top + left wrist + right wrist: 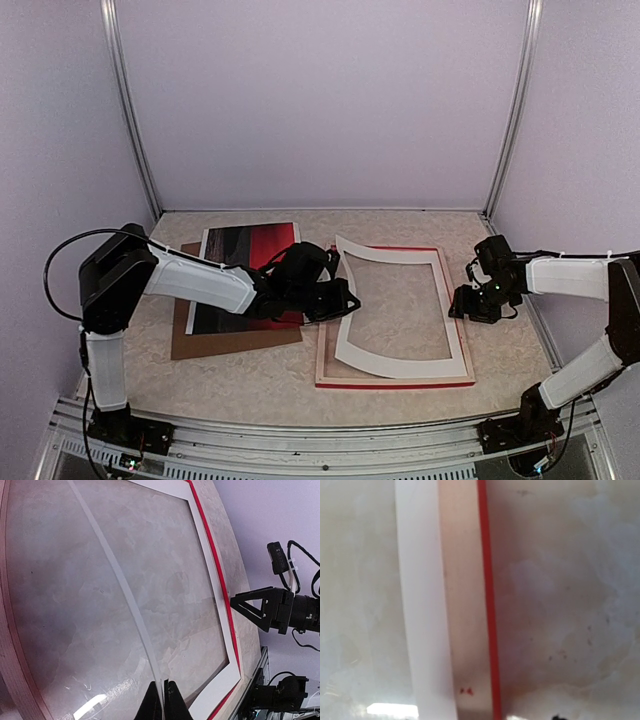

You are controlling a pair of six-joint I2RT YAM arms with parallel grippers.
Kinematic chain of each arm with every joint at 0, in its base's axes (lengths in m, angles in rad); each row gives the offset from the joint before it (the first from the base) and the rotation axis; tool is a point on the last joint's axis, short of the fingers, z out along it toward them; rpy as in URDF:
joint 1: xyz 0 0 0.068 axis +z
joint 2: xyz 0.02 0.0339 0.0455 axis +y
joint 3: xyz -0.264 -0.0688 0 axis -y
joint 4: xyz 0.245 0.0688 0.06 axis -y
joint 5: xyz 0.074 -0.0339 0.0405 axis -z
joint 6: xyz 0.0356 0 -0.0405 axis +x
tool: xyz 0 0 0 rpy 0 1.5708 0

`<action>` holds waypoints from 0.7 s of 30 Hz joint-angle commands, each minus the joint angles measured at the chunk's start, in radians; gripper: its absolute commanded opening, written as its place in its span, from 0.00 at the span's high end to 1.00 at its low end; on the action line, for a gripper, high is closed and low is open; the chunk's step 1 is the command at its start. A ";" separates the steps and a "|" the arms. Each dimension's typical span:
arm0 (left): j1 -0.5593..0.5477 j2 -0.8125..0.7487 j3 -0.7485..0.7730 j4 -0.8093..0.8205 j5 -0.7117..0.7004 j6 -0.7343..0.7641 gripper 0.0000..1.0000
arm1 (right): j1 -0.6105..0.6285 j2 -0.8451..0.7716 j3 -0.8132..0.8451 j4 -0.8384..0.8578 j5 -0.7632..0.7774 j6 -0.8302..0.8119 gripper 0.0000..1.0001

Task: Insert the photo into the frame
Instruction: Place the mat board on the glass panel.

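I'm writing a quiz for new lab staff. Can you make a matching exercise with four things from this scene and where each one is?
Things
1. photo
2. mat
3. frame
4. right gripper

Places
A. flat on the table, pale back up
B. on the brown board
C. just off the frame's right edge
D. askew on the frame, left gripper shut on its edge

Pairs: 1-B, 2-D, 3-A, 4-C
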 commanded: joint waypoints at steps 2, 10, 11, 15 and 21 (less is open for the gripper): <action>0.004 0.037 0.042 -0.016 0.000 0.033 0.93 | 0.001 0.008 0.018 0.006 -0.003 -0.006 0.40; 0.015 0.034 0.042 -0.035 -0.016 0.036 0.77 | 0.000 -0.006 0.035 -0.018 0.011 -0.012 0.39; 0.015 0.033 0.040 -0.037 -0.020 0.036 0.74 | 0.001 -0.007 0.036 -0.019 0.011 -0.013 0.39; 0.015 0.035 0.039 -0.046 -0.022 0.036 0.66 | 0.001 -0.009 0.038 -0.026 0.011 -0.013 0.39; 0.023 0.021 0.036 -0.078 -0.053 0.056 0.53 | 0.002 -0.038 0.041 -0.054 0.018 -0.020 0.39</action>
